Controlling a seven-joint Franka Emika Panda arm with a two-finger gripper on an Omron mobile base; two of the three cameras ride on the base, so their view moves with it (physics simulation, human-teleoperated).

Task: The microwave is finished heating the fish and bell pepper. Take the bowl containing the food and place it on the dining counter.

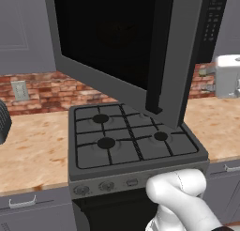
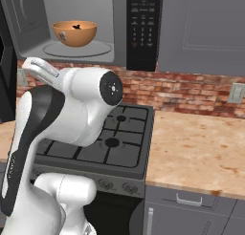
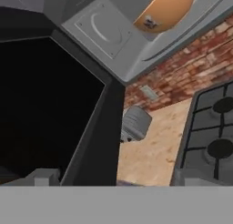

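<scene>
The microwave (image 2: 95, 19) stands open above the stove, its wide black glass door (image 1: 117, 42) swung out to the left. Inside, the orange-tan bowl (image 2: 74, 33) sits on the turntable; from below it also appears as the bowl (image 3: 168, 11). A small dark bit pokes above its rim. The fish and bell pepper are otherwise hidden inside. My gripper (image 3: 116, 181) is open and empty, low and left of the bowl, beside the open door (image 3: 50, 109), well apart from the bowl. The dining counter is out of view.
A gas stove (image 1: 126, 136) sits right under the microwave, with wood-look counter (image 2: 196, 148) on both sides and a brick wall behind. The white thing at the right is my own hand. A grey appliance (image 3: 135, 123) sits on the counter left of the stove.
</scene>
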